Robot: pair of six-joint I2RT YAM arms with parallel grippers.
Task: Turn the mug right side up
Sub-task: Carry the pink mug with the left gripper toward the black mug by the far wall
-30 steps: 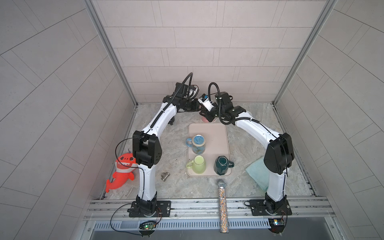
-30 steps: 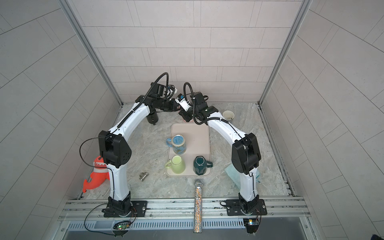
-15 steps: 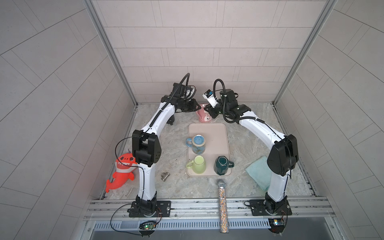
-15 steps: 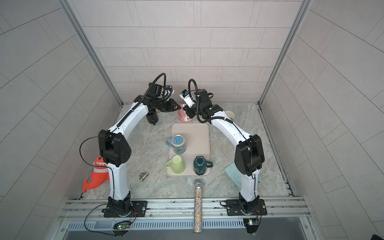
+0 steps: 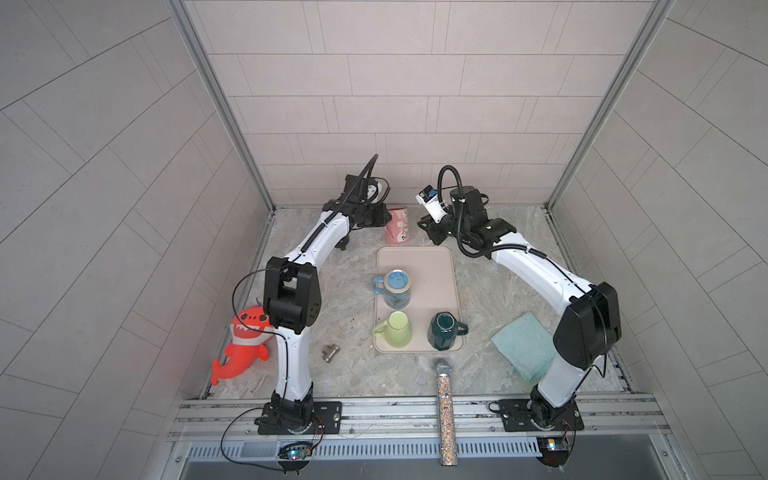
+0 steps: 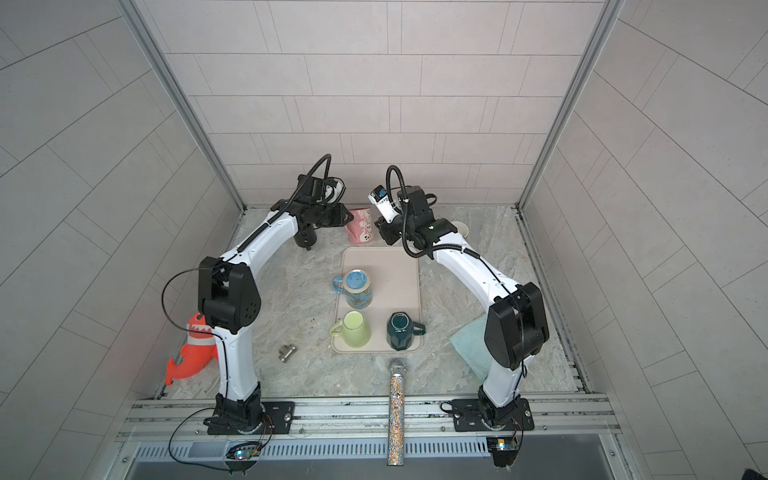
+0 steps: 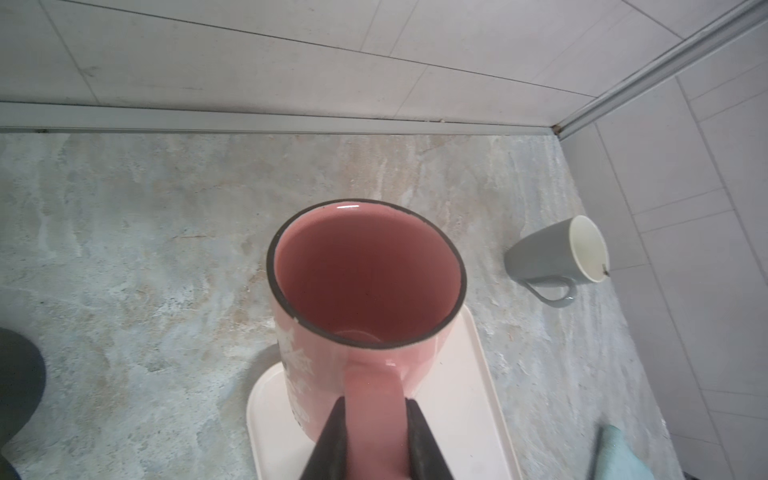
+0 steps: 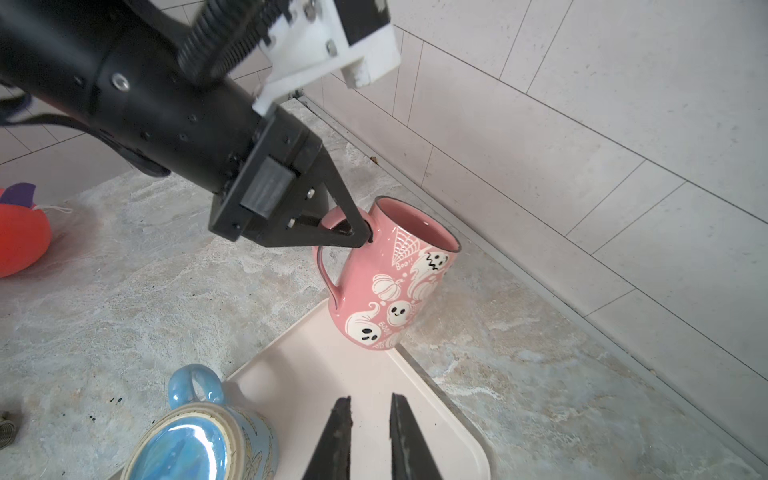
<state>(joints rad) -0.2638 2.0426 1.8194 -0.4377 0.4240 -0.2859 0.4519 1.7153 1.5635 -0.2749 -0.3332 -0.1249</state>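
above marbled tabletop by the tiled wall, left pincer grips pink mug.

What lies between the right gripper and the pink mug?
Only bare tray lies between right gripper and pink mug, in the right wrist view.

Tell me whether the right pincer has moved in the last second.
Yes. In a top view the right pincer has drawn back rightward from the pink mug, along the tray's far edge toward its right corner.
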